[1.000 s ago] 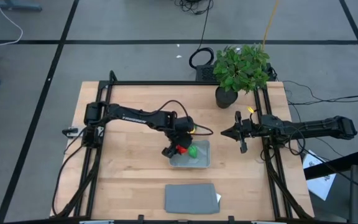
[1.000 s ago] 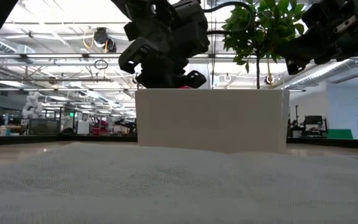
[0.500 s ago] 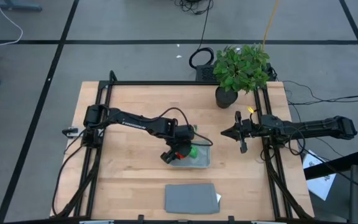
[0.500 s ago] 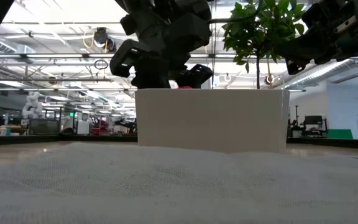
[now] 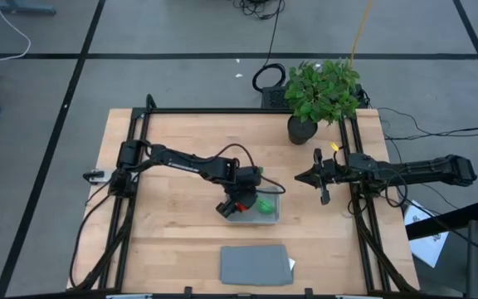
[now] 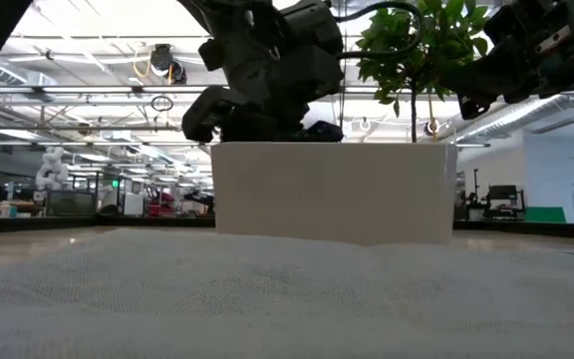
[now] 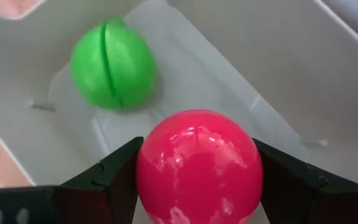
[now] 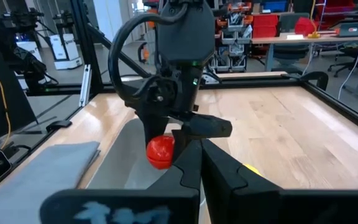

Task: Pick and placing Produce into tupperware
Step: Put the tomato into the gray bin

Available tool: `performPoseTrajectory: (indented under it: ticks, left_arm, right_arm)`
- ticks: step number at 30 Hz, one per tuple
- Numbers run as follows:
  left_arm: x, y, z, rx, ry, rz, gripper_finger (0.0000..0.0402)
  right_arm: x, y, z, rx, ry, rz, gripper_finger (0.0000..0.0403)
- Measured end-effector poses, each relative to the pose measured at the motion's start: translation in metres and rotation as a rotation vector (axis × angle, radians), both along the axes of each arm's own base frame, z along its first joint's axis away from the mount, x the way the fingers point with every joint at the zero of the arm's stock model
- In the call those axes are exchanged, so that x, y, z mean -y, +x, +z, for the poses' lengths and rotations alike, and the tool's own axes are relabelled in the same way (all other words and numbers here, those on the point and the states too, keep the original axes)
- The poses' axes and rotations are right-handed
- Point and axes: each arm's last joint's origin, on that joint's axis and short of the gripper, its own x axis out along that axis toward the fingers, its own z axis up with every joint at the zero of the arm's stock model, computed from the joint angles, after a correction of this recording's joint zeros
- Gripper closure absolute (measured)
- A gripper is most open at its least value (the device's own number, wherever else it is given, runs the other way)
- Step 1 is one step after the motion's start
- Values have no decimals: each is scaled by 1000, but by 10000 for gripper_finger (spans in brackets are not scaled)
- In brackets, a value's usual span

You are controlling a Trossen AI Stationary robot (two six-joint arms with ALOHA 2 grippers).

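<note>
No brand, label or writing can be read on anything here. The left gripper (image 7: 194, 186) is clamped on the red round piece (image 7: 197, 165), which sits squarely between its two dark fingers (image 7: 114, 177) and fills the gap; being a ball, it has no long axis to speak of. Gripper and piece hang inside the tupperware (image 5: 254, 218), just above its floor. Ahead of the gripper, a little beyond the red piece and apart from it, the green round piece (image 7: 112, 64) lies on the container floor, its seam running roughly away from the fingers. A yellow tag is on the arm's cable near the right gripper (image 5: 300, 177), whose jaws are pressed together on nothing, well apart from the container.
</note>
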Motion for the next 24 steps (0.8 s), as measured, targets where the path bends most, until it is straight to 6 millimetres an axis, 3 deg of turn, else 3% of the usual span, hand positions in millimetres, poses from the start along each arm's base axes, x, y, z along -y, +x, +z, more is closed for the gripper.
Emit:
performPoseTrajectory:
  ticks: [24]
  left_arm:
    - [0,-3,-5,-38,1,-33,144]
  right_arm:
    - [0,1,0,-2,-8,1,403]
